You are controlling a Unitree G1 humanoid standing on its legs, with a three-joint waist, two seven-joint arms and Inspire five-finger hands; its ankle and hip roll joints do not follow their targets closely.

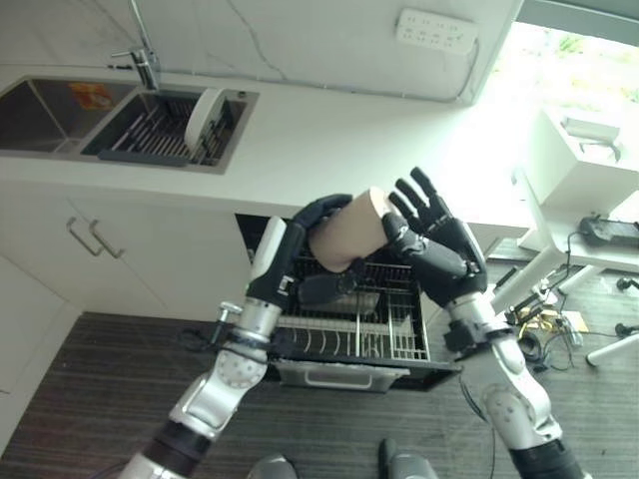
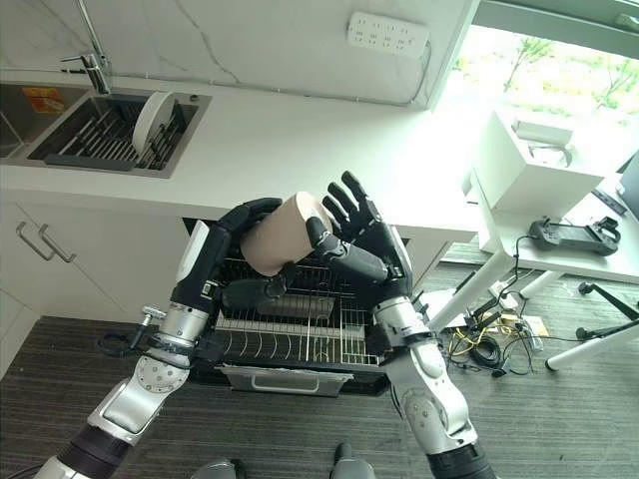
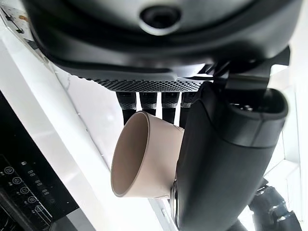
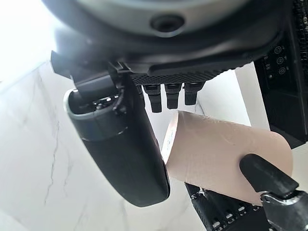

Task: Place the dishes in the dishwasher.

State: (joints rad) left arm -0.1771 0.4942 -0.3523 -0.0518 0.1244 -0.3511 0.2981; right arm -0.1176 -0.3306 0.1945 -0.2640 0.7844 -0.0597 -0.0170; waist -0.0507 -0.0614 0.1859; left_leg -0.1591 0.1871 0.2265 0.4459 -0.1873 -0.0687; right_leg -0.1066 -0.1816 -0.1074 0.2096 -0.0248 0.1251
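A beige cup (image 1: 349, 235) is held on its side in the air above the pulled-out dishwasher rack (image 1: 384, 334). My left hand (image 1: 290, 249) is shut on it, fingers curled over its top and thumb underneath. My right hand (image 1: 439, 249) stands open against the cup's far end, fingers straight and spread. In the left wrist view the cup (image 3: 144, 161) shows its open mouth beside the thumb (image 3: 221, 159). In the right wrist view the cup (image 4: 216, 154) lies just past my right thumb (image 4: 120, 144).
The wire rack sits under the white counter (image 1: 329, 130). At the back left, a sink (image 1: 50, 115) and a drainer holding a white plate (image 1: 205, 118) lie beside a faucet (image 1: 145, 60). A white table (image 1: 584, 170) and floor cables (image 1: 544, 319) are on the right.
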